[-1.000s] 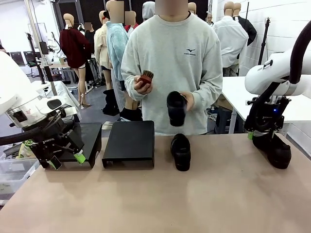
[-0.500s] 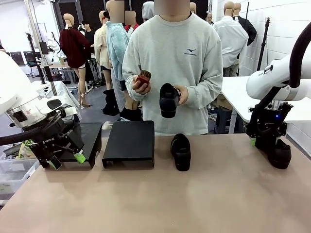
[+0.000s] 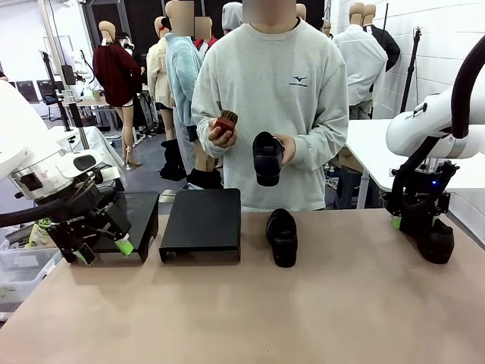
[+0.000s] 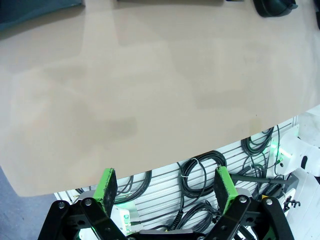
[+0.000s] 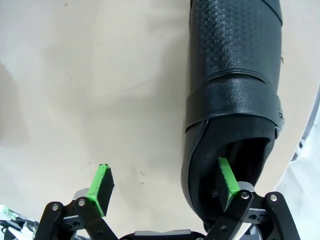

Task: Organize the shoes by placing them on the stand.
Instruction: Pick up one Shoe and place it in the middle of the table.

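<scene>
Looks like a robotics lab: beige bench with cable bundles hanging under its near edge, white worktable past the far right corner, tripod stands and plastic crates off the left edge.

Black shoe bears a fine embossed grid; table beige, stand black.

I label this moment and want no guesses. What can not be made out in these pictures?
- Front view: part of the left stand block, behind the left gripper.
- Left wrist view: the middle shoe, all but one end cut off by the top edge.
- Right wrist view: toe of the right shoe, past the top edge; whether the right gripper touches it inside.
</scene>
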Controlling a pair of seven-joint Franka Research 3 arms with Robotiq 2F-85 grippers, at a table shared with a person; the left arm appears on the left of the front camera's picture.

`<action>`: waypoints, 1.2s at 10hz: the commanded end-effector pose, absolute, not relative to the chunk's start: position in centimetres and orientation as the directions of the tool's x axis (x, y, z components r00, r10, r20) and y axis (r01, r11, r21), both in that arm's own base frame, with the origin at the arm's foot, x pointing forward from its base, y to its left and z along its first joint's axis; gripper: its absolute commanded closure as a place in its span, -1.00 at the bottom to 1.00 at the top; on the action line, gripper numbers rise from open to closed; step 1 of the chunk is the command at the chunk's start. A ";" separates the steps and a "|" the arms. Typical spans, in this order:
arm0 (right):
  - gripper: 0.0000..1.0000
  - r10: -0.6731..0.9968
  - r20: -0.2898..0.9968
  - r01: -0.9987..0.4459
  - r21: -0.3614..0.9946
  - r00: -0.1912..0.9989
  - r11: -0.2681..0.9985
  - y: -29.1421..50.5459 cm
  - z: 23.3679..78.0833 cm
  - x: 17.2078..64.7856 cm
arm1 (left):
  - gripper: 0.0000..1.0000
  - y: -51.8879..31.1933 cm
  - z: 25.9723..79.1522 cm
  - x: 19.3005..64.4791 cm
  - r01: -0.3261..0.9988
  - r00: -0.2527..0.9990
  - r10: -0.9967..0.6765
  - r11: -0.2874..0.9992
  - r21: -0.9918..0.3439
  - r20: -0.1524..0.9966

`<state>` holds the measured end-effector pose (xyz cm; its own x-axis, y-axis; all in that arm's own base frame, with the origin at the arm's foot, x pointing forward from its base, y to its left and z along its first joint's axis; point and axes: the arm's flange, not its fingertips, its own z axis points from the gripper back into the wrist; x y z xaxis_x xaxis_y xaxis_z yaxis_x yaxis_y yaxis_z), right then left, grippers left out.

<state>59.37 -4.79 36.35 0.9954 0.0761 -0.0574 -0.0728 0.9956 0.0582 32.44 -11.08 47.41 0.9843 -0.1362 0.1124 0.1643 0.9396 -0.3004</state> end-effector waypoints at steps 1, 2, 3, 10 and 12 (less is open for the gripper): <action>-1.00 0.041 -0.074 -0.037 0.045 0.996 0.998 -5.2 36.1 60.3 | -1.00 -11.0 47.5 32.5 0.160 0.985 -0.132 0.941 -0.299 0.112; -1.00 0.036 -0.079 -0.033 0.038 0.996 0.999 -5.5 35.8 60.4 | -1.00 -11.0 47.5 32.5 0.160 0.985 -0.132 0.941 -0.299 0.112; -0.77 0.038 -0.073 -0.036 0.023 0.997 0.999 -5.9 35.5 60.4 | -1.00 -11.0 47.5 32.5 0.160 0.985 -0.132 0.941 -0.299 0.112; 1.00 0.057 -0.092 -0.056 0.021 0.994 0.998 -6.2 35.1 60.7 | -1.00 -11.0 47.5 32.5 0.160 0.985 -0.132 0.941 -0.299 0.112; 1.00 0.048 -0.096 -0.046 0.023 0.994 0.999 -6.5 35.2 60.7 | -1.00 -11.0 47.5 32.5 0.160 0.985 -0.132 0.941 -0.299 0.112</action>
